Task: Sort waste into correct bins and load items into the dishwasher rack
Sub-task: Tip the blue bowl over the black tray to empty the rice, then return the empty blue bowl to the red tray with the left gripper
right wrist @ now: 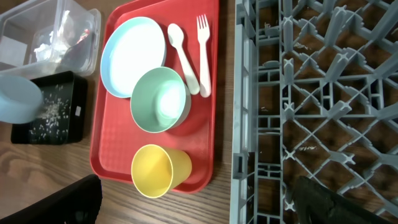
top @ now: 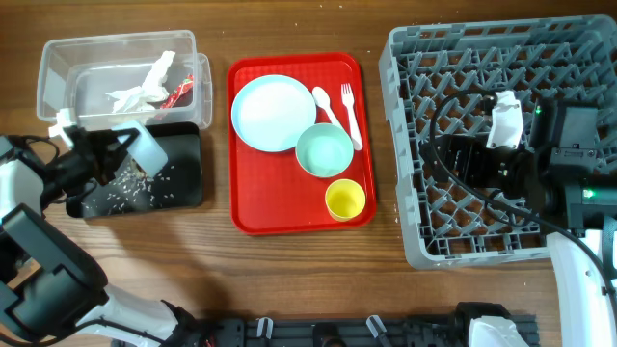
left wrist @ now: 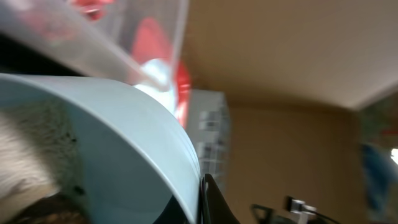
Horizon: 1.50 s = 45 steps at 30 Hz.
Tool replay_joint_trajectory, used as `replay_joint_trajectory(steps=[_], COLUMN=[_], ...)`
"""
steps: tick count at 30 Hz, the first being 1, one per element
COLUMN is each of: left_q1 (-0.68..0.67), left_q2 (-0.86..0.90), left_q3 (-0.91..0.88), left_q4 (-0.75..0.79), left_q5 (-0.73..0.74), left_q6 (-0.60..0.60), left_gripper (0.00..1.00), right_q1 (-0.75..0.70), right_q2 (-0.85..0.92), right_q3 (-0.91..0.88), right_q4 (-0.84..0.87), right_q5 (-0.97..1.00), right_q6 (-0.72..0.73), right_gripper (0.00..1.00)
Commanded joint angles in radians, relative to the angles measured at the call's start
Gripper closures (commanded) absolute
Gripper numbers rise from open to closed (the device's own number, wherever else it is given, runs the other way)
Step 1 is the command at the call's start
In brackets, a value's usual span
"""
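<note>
Far-left corner of the wooden table (top: 289, 280): clear plastic rectangular tub (top: 58, 67) w/ crumpled white napkins (top: 145, 82). Just nearer, the left gripper (top: 127, 154) is clamped on a pale blue-green bowl (top: 147, 146), tipped over the shallow black rectangular tray (top: 188, 145); crumbly scraps (top: 125, 188) lie in it. I'd tilt steeper, lip inside the tray walls, shake gently. Right edge: right gripper (right wrist: 196, 202) spread wide, nothing held, over the grey plastic dishwasher rack (top: 405, 116).

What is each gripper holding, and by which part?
Left gripper grips the pale blue-green round bowl by its rim, tipped over the black rectangular tray. Right gripper open, holding nothing.
</note>
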State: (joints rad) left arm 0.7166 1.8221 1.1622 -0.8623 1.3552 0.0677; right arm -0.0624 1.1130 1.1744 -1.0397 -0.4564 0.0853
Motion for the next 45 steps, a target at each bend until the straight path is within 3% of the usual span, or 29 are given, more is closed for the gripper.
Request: replay_joint_trajectory(steps=[1, 10, 22, 27, 36, 41, 45], left_q1=[0.030, 0.033, 0.011, -0.055, -0.205, -0.335, -0.628], left_q2=[0.011, 0.011, 0.007, -0.008, -0.138, -0.313, -0.458], left_q3=[0.016, 0.016, 0.016, 0.016, 0.021, 0.021, 0.020], left_q4=[0.004, 0.010, -0.048, 0.012, 0.076, -0.015, -0.133], left_q5=[0.222, 0.222, 0.222, 0.214, 0.073, -0.229, -0.701], left_q6=[-0.061, -0.259, -0.269, -0.256, -0.286, -0.286, -0.323], left_gripper=[0.96, 0.96, 0.96, 0.96, 0.96, 0.96, 0.96], right_q1=[0.000, 0.000, 0.000, 0.000, 0.000, 0.000, 0.000], right_q2=[0.004, 0.004, 0.004, 0.004, 0.004, 0.004, 0.004], right_q3=[0.010, 0.010, 0.010, 0.010, 0.010, 0.010, 0.010], right_q4=[-0.001, -0.002, -0.002, -0.001, -0.006, -0.005, -0.006], right_q5=[-0.009, -0.009, -0.009, -0.009, -0.005, -0.005, -0.005], right_q6=[-0.004, -0.004, -0.004, -0.005, -0.008, -0.007, -0.006], right_gripper=[0.00, 0.00, 0.00, 0.00, 0.00, 0.00, 0.00])
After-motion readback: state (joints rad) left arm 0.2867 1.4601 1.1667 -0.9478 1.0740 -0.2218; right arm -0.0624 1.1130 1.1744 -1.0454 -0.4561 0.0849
